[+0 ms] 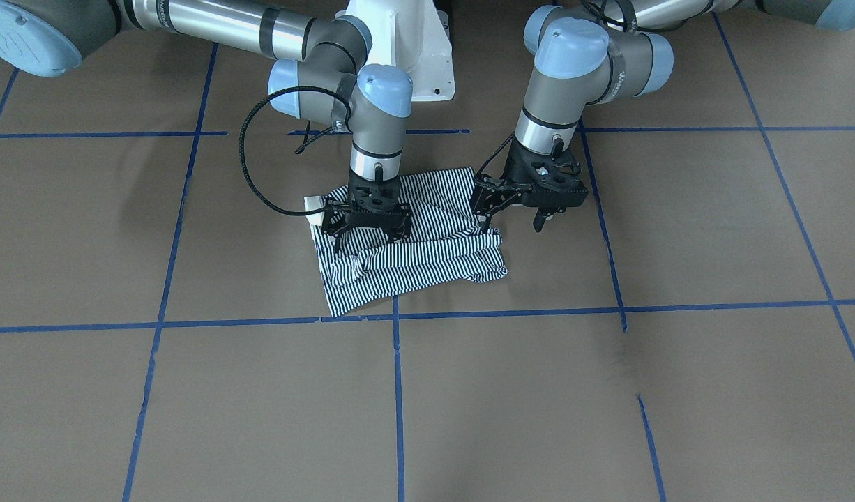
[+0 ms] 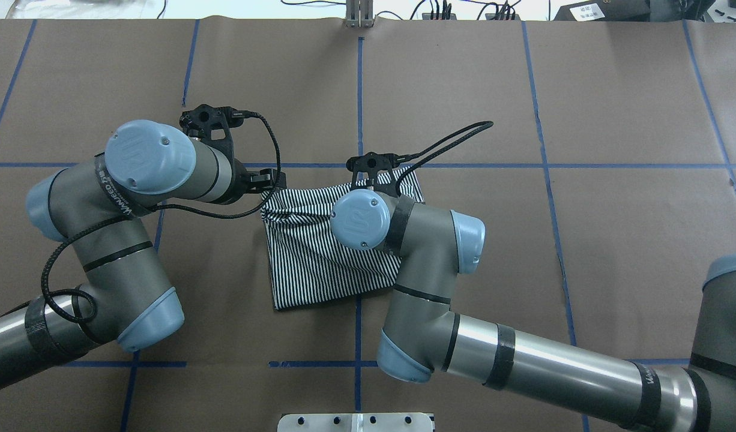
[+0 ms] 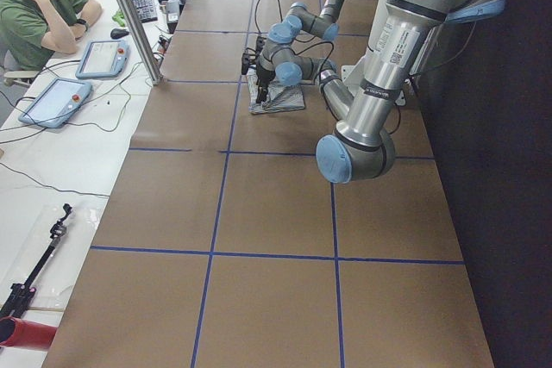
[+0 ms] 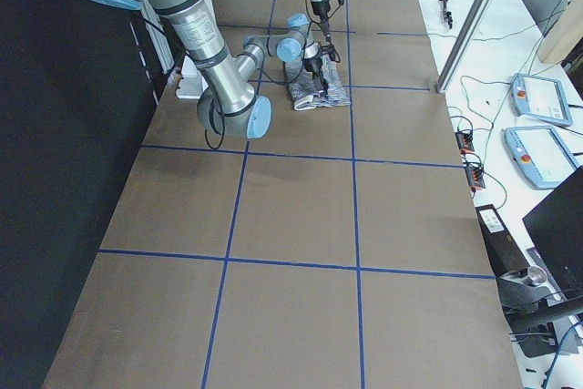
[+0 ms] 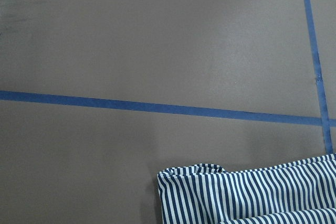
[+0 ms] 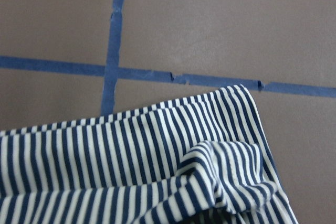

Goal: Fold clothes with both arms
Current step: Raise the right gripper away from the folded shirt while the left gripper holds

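Now, the left arm (image 2: 134, 240) elbows in low, wrist tipped sideways, and the left gripper (image 2: 269, 180) sits just beside the shirt's far corner; its fingers are spread wide. The striped shirt (image 2: 320, 264) lies folded and rumpled mid-table (image 2: 464, 90), by a blue tape (image 2: 360, 90) crossing. The right arm (image 2: 416, 258) points its wrist down at a slant over it, with the right gripper (image 1: 367, 238) splayed wide at the cloth.

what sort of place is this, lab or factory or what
Most likely a robotics research lab: two grey tubular robot arms work at a brown table gridded with blue tape, and blue-edged teach pendants lie on a white bench beside a seated person.
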You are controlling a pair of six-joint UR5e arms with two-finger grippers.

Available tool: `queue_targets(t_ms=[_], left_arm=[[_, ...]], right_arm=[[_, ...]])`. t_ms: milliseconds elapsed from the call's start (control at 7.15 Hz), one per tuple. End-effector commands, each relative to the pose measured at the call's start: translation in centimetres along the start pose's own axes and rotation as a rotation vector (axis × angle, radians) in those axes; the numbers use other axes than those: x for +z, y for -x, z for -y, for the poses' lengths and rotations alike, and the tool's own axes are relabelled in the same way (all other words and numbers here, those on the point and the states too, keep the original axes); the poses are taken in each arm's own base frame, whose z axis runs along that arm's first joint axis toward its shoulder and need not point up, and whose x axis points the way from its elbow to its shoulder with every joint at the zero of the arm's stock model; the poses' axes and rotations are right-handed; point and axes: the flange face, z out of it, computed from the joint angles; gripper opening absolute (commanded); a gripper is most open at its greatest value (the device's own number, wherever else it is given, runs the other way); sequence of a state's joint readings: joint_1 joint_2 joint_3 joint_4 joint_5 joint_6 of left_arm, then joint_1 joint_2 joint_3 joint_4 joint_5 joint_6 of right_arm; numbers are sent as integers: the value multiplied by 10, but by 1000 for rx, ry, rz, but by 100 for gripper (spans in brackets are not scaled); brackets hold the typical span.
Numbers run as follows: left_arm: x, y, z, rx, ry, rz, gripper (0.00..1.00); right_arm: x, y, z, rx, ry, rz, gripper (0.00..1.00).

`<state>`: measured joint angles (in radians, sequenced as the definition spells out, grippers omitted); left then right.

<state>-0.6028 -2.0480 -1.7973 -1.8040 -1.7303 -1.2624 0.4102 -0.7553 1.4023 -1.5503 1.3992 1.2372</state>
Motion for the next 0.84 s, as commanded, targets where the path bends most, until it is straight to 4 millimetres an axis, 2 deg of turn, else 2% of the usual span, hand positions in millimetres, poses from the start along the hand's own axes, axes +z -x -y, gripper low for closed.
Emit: queue_targets(t_ms=[0,140,419,559,699], left_arm=[[0,0,0,0,0,0,100],[0,0,0,-1,0,0,100],[3,0,-3,-16,6,4,100],[8,-3,-6,-24,15,12,100],[16,-13,-28,-3,42,16,100]], right_arm=[[16,19,61,42,-12,-44,100],[16,11,94,81,12,-40,100],[-1,-14,151,135,61,2,100],[-8,-25,169,128,108,31,100],[-8,-30,173,108,121,41,100]])
